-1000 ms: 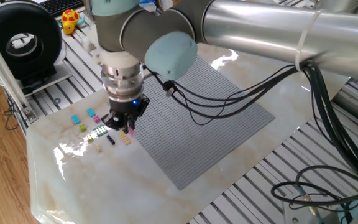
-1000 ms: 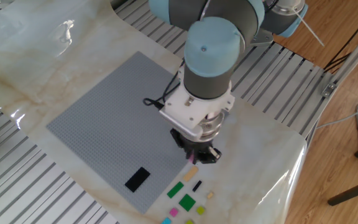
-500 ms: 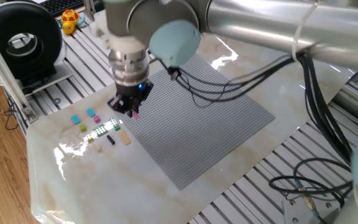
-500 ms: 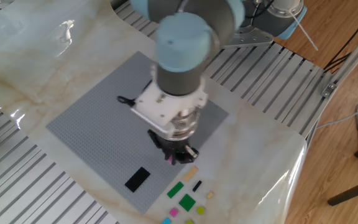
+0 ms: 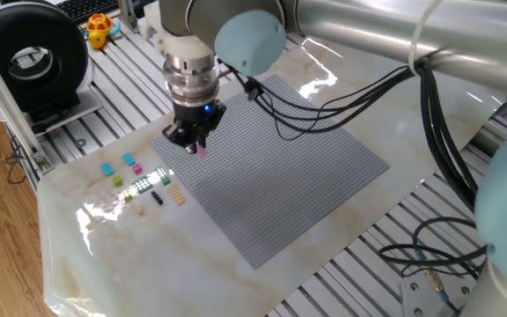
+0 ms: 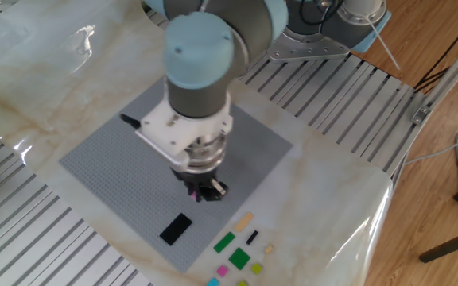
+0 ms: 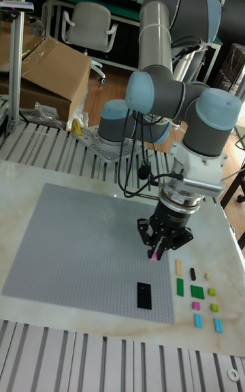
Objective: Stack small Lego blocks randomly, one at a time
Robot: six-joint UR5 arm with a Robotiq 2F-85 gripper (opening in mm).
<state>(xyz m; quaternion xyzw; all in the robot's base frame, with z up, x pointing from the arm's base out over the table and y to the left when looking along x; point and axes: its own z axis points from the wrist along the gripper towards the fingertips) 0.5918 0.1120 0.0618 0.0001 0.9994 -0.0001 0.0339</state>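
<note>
Carried away from the loose small Lego blocks point(image 5: 139, 180) and over the grey baseplate point(image 5: 280, 167), a pink brick point(image 5: 202, 151) is pinched in the gripper point(image 5: 199, 150), and could be dropped if the shallow hold slips.

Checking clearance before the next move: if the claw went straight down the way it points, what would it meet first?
Most likely bare studs of the grey baseplate. The claw holds a pink brick, so the brick would touch first. The black brick looks off to one side, though depth is unclear.
</note>
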